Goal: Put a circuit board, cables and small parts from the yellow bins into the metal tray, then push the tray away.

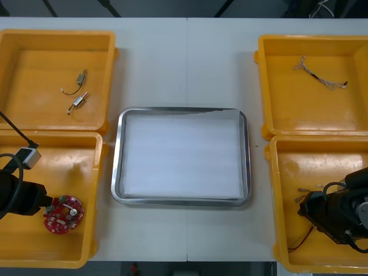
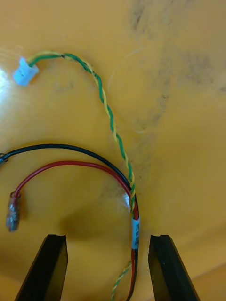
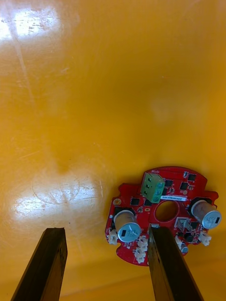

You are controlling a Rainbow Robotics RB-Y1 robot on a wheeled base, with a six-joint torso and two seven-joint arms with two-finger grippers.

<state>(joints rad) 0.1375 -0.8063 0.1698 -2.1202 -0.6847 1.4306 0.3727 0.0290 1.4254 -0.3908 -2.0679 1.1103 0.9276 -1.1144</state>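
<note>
**Both grippers down in the near bins, nothing grabbed yet**

The left gripper (image 3: 106, 233) has its fingers spread wide with only bare bin floor right at the middle. The round red circuit board (image 3: 155, 221) lies off to one side. One finger crosses over its edge, so a bit of the board pokes into the gap and the rest sits outside that finger. That's in the near-left yellow bin (image 1: 69, 167), toward its near edge on the tray side.

The right gripper (image 2: 107, 240) is spread too. The cable bundle (image 2: 134, 221) (red, black, a green-yellow twist) runs between the fingers, closer to one, not pinched. It's in the near-right yellow bin (image 1: 310, 167).

The metal tray (image 1: 118, 172) sits mid-table, white inside.
</note>
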